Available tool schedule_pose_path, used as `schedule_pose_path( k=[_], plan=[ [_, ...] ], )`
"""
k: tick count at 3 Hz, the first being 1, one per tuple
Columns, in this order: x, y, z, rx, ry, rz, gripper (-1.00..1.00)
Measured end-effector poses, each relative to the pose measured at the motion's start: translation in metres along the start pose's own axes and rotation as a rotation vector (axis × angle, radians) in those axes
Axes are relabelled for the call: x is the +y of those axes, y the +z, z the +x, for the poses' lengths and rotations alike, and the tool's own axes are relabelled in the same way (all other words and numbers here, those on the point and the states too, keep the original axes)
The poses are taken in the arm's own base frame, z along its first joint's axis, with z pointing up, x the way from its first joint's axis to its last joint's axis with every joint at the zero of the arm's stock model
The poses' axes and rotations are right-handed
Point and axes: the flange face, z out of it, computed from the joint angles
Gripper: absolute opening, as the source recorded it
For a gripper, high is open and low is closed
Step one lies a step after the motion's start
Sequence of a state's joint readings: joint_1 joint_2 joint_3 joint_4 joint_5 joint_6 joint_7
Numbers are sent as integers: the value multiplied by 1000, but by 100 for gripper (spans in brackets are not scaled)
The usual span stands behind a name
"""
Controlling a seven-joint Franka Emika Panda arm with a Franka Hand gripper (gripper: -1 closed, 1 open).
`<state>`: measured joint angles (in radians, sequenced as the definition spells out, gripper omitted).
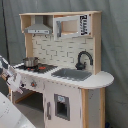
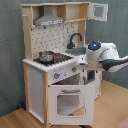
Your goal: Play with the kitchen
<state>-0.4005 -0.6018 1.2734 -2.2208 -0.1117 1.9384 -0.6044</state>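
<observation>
Whether the gripper's jaws are open or closed cannot be told: the gripper (image 2: pixel 84 64) sits low at the front edge of the kitchen (image 2: pixel 55 65), partly masked by the arm's own white body. In the second exterior view the arm (image 2: pixel 102 54) reaches in from the second exterior view's right, its rounded joint with a blue light just in front of the kitchen's counter, beside the sink end. In the first exterior view only a white part of the arm (image 1: pixel 9 72) shows at the first exterior view's left edge, near the stove corner of the kitchen.

The kitchen stands upright on a light wooden floor (image 2: pixel 112 107). A small metal pot (image 2: pixel 46 56) rests on the stovetop (image 1: pixel 37 67), and the grey sink (image 1: pixel 72 74) lies beside it with the black faucet (image 1: pixel 83 59) curving behind. A grey hood (image 1: pixel 38 27) hangs above the stove, and the microwave (image 1: pixel 72 26) sits next to it under the top shelf. Below the counter, the oven door (image 2: pixel 67 102) has a clear window. A white tiled panel (image 1: pixel 62 50) backs the counter.

Behind the kitchen hangs a plain grey backdrop (image 1: pixel 116 40).
</observation>
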Motion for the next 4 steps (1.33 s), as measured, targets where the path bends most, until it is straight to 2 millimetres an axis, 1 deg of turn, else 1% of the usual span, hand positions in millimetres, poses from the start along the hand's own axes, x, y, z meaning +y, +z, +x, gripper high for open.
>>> schedule_pose_path(
  k=[1,2,3,4],
  plan=[
    [7,9,4,70,-28,-14,100],
    [9,18,10,134,-47,-26,100],
    [6,31,15,192,-60,-28,100],
    [0,49,17,242,-70,-23,100]
  ],
)
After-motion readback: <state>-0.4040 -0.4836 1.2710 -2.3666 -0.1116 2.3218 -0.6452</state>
